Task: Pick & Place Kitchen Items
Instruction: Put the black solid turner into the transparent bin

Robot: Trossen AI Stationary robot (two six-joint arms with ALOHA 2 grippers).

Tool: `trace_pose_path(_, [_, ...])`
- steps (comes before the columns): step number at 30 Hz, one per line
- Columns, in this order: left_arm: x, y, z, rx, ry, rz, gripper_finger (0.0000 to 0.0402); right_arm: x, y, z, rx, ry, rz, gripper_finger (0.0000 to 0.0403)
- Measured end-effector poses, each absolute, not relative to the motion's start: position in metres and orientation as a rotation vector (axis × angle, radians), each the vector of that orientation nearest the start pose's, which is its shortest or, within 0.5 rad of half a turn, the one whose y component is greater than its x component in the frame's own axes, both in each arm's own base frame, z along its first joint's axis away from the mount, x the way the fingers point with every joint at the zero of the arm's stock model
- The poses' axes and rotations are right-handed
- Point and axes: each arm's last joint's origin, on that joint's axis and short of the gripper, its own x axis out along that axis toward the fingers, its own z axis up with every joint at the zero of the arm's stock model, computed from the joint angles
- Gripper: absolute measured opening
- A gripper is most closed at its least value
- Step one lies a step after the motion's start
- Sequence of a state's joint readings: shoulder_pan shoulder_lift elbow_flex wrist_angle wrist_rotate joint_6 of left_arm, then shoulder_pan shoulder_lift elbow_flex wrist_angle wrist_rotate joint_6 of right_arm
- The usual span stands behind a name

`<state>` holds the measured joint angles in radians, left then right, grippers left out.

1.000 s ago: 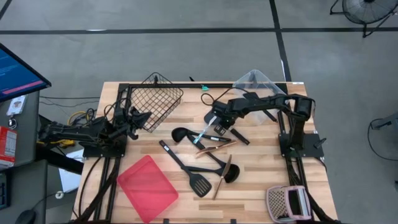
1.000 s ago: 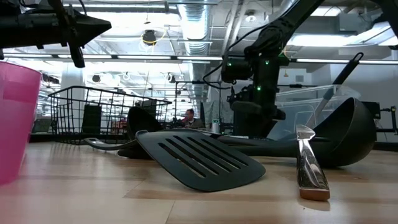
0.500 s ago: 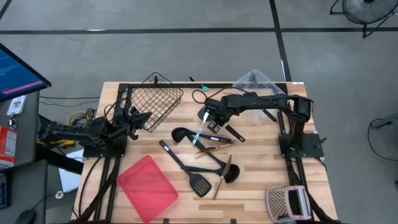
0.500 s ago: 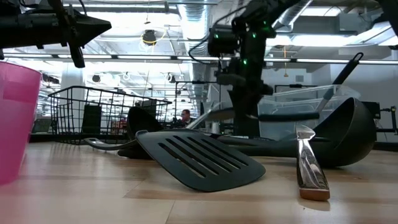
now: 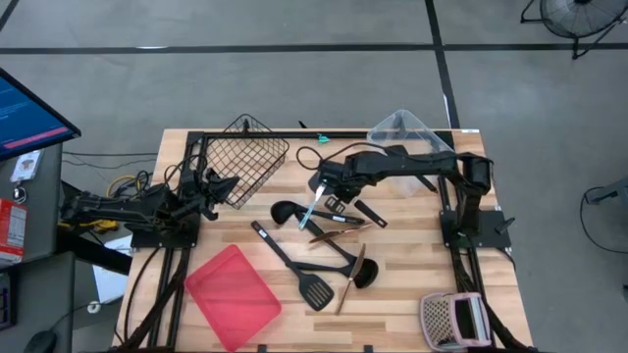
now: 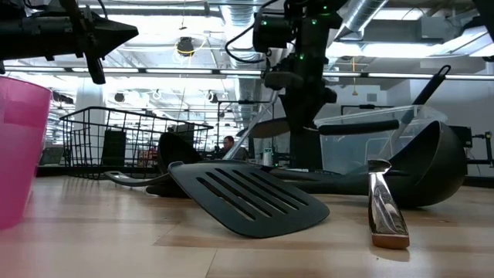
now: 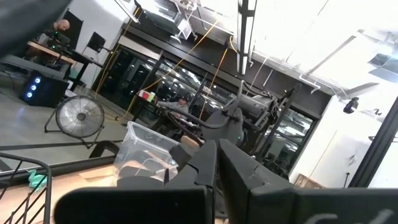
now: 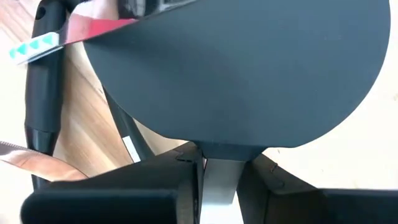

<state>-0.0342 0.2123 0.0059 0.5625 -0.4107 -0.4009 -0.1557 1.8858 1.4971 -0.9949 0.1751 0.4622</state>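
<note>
My right gripper (image 5: 329, 187) hangs over the far middle of the table, shut on a utensil with a dark round head (image 8: 236, 68) and a silver neck. In the low view the head (image 6: 282, 127) floats above the pile. A black handle (image 5: 367, 211) juts out beside the gripper; I cannot tell whether it is held. Loose utensils lie on the table toward the near edge: a black ladle (image 5: 285, 210), a slotted turner (image 5: 316, 290), and copper-coloured cutlery (image 5: 343, 233). My left gripper (image 5: 221, 183) waits shut and empty beside the wire basket (image 5: 250, 157). My right gripper pinches the utensil's silver neck (image 8: 220, 177) between its two fingers, just below the dark round head. The utensil is lifted clear of the pile and the table. How the rest of its handle lies is hidden by the head and the gripper.
A flat red tray (image 5: 234, 297) lies at the near left. A clear plastic container (image 5: 407, 127) stands at the far edge and a small white basket (image 5: 451, 319) at the near right. The slotted turner fills the low view's foreground (image 6: 247, 197).
My right gripper has gone toward the table's left edge and up, carrying the utensil, whose head has risen clear above the pile. The black handle beside it has risen with it.
</note>
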Motion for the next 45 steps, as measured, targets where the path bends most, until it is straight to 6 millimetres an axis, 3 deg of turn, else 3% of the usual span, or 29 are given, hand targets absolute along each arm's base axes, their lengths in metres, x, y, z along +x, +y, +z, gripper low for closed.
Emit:
trace_pose_path(5, [0.103,0.008,0.201,-0.471,-0.421,0.298,0.0002,0.363,-0.069,0.223,0.359,1.292,-0.626,0.0057])
trace_pose_path(19, [0.103,0.008,0.201,-0.471,-0.420,0.298,0.0002,0.348,-0.114,0.223,0.327,1.292,-0.816,0.0057])
trace_pose_path(34, [0.103,0.008,0.201,-0.471,-0.420,0.298,0.0002,0.344,-0.122,0.229,0.287,1.279,-0.887,0.0057])
trace_pose_path(39, [0.103,0.008,0.201,-0.471,-0.420,0.298,0.0002,0.362,-0.110,0.261,0.286,1.194,-0.756,0.0057])
trace_pose_path(45, [0.103,0.008,0.201,-0.471,-0.420,0.298,0.0002,0.386,-0.073,0.328,0.223,1.005,-0.498,0.0067])
